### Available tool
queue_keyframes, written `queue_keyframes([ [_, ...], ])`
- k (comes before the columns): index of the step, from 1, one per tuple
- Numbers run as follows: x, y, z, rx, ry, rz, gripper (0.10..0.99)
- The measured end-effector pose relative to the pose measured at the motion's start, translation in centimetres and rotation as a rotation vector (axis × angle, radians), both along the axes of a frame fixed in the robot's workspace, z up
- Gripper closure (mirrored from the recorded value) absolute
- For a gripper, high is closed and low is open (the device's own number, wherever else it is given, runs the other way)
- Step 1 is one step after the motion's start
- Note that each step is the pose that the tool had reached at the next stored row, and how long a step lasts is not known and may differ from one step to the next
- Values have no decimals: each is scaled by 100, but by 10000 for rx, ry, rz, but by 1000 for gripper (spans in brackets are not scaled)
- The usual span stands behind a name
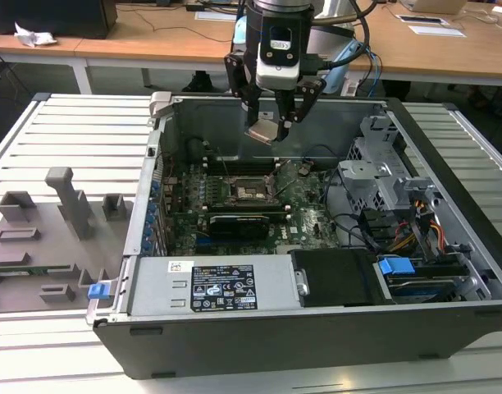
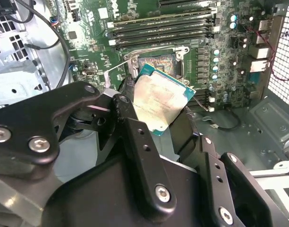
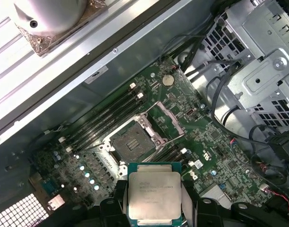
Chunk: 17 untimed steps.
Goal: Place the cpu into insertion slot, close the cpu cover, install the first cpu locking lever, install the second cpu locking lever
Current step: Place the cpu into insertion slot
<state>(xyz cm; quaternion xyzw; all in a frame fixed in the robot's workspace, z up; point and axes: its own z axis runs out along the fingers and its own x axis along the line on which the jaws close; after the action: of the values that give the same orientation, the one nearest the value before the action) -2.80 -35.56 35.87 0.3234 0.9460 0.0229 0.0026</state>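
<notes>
cpu (image 1: 264, 131) (image 2: 161, 101) (image 3: 154, 196): clamped by opposite edges between fingers (image 2: 135, 137) of gripper (image 1: 274, 115), metal top visible in both wrist views. Upper middle of the exterior view, hanging in the air, clearly tilted, well above the board. Not yet seated.

insertion slot (image 1: 253, 190) (image 3: 133, 143): below the cpu and offset toward frame centre in the exterior view, dark centre bare. cpu cover (image 3: 175, 125): apparently swung up and open at one side of the slot. Levers too thin to make out for sure.

Possible trouble, as a judgement:
- corner-first landing from the tilt, bent socket contacts as a result
- wrong rotation against the socket keys, no proper seating
- chip slip from a thin edge grip
- snag on the raised cover from a skewed descent

Around: memory slots (image 3: 106, 116) flanking the slot; long black expansion card (image 1: 239, 223) just in front of it; power supply (image 1: 210, 287) at lower centre; drive cage (image 1: 374, 176) and cable bundle (image 1: 415, 226) toward the exterior view's right; grey fixture tray (image 1: 38, 238) outside the case on the exterior view's left, on slatted worktop (image 1: 70, 123). Case wall (image 1: 218, 119) close behind the gripper. Nothing lying over the slot itself.
</notes>
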Motion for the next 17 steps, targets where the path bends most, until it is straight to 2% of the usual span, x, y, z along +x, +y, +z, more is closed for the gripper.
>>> queue_keyframes([
  [10,0,0,0,0,0,-468,549],
  [17,0,0,-1,-6,0,-990,549],
])
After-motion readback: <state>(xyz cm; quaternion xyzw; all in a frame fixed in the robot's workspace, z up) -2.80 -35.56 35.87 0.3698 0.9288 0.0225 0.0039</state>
